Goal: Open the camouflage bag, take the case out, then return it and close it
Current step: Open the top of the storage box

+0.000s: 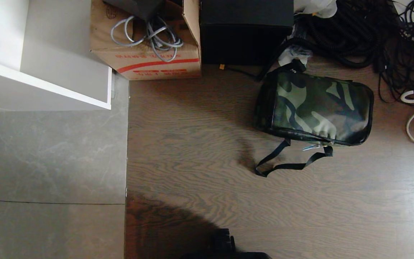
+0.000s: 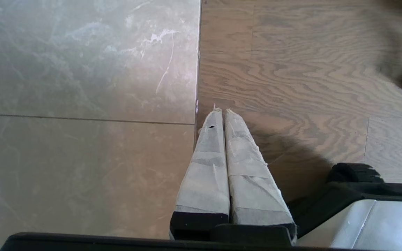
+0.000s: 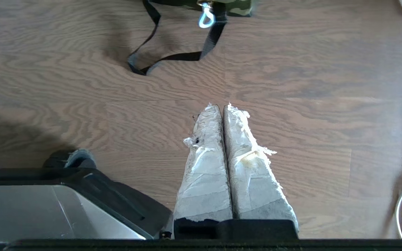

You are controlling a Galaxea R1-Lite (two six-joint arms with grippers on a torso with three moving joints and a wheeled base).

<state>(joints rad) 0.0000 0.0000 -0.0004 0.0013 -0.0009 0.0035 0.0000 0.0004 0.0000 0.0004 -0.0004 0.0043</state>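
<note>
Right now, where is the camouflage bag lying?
In the head view the camouflage bag lies closed on the wooden floor, right of centre, just in front of the black box, with tangled black cables behind it to the right.

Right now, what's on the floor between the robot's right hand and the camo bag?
Mostly bare wood floor, plus the bag's loose black strap. The right wrist view shows it, between the right hand and camouflage bag.

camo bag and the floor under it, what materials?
Camouflage bag: looks like coated fabric or vinyl, going by its soft shape and sheen; black webbing strap. Floor: brown wood-grain planks, possibly laminate; grey marble-look tile beside them.
</note>
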